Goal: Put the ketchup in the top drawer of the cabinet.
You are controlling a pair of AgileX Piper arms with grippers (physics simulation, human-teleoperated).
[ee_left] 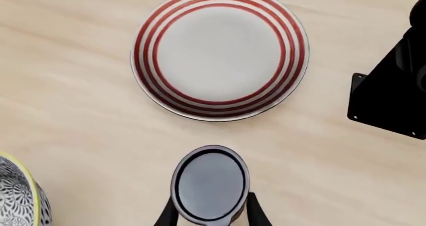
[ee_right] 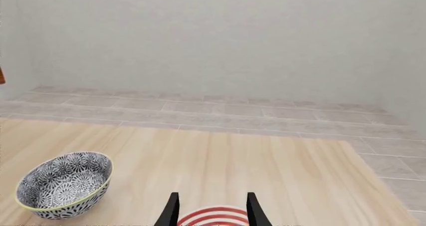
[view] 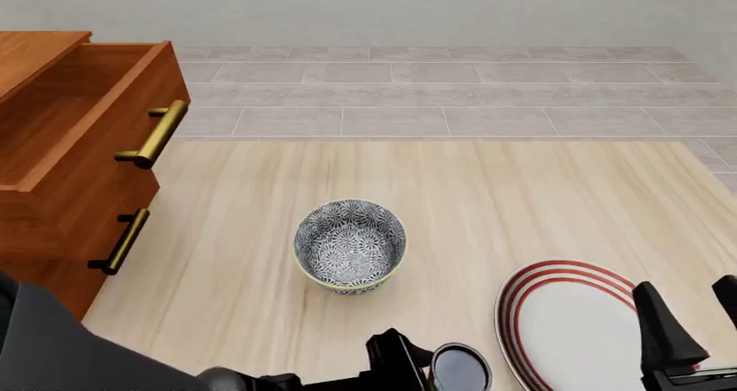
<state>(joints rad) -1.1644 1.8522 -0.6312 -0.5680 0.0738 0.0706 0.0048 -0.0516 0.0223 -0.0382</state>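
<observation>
Ketchup [view: 460, 368] is sitting at the bench's [view: 484, 201] near edge, partly cropped, left gripper [ee_left: 209, 217] fingers open at its sides. Right gripper [ee_right: 209, 211] fingers are standing parted over the plate [view: 570, 322]. Top drawer [view: 86, 119] is hanging open.

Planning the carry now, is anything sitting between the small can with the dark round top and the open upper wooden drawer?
The patterned blue-white bowl stands on the table roughly between the dark-topped ketchup can, flanked by the left gripper, and the open reddish-brown top drawer. Lifting above its rim should probably clear it.
</observation>
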